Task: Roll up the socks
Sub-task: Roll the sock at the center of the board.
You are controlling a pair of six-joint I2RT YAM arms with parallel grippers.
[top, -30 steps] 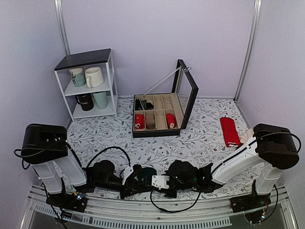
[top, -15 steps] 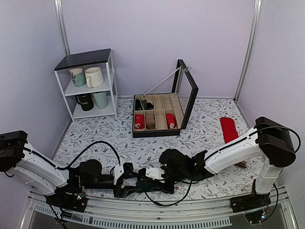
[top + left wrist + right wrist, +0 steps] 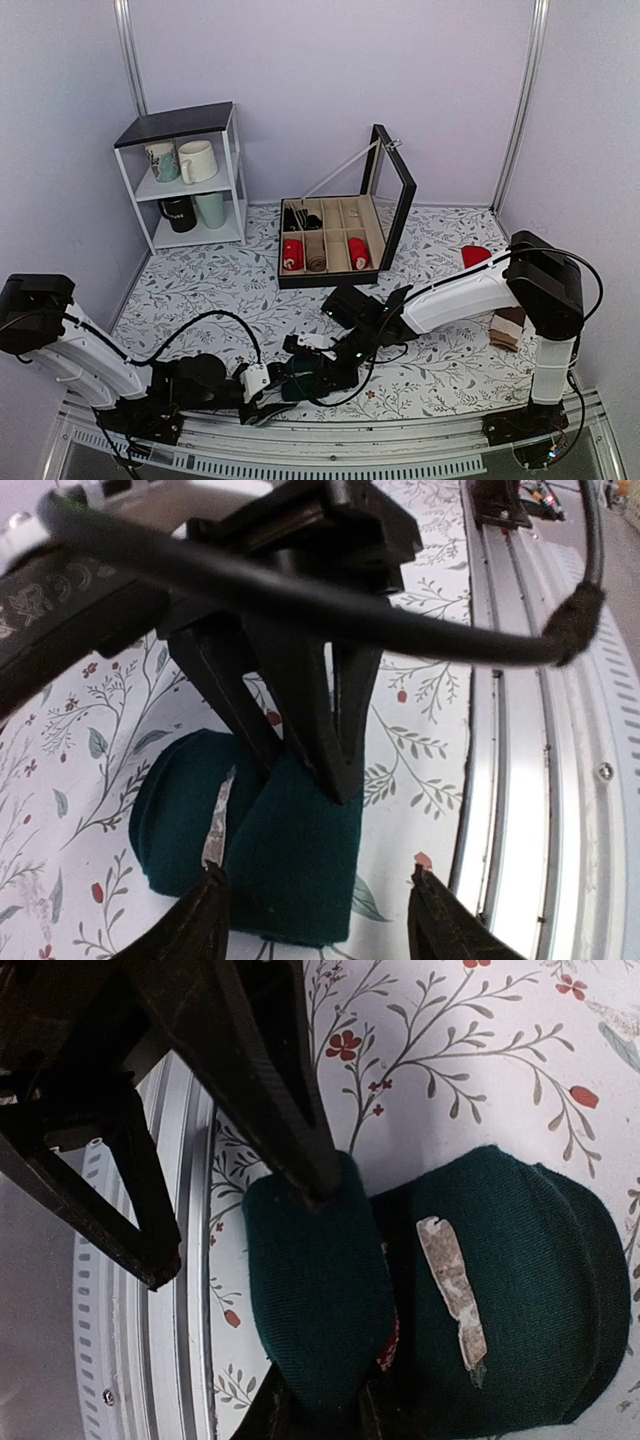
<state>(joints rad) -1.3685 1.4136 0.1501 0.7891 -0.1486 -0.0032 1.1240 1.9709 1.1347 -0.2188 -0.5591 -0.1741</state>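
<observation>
Teal-green socks [image 3: 290, 870], rolled into a thick bundle with one fold standing up, are seen on the floral cloth [image 3: 220, 285] beside the metal rail [image 3: 530, 780] at the near edge. That fold is pinched by the right gripper [image 3: 318, 1410], closed on it. The left gripper [image 3: 320, 880] is held spread wide at the roll, with nothing gripped. The left wrist view is crossed by a black cable [image 3: 300, 600]. Farther back an open compartment box [image 3: 330, 279] and a white shelf [image 3: 185, 125] of mugs are set. Red socks [image 3: 474, 255] are partly hidden behind the right arm, and beige-and-brown socks [image 3: 508, 328] are seen near its base.
</observation>
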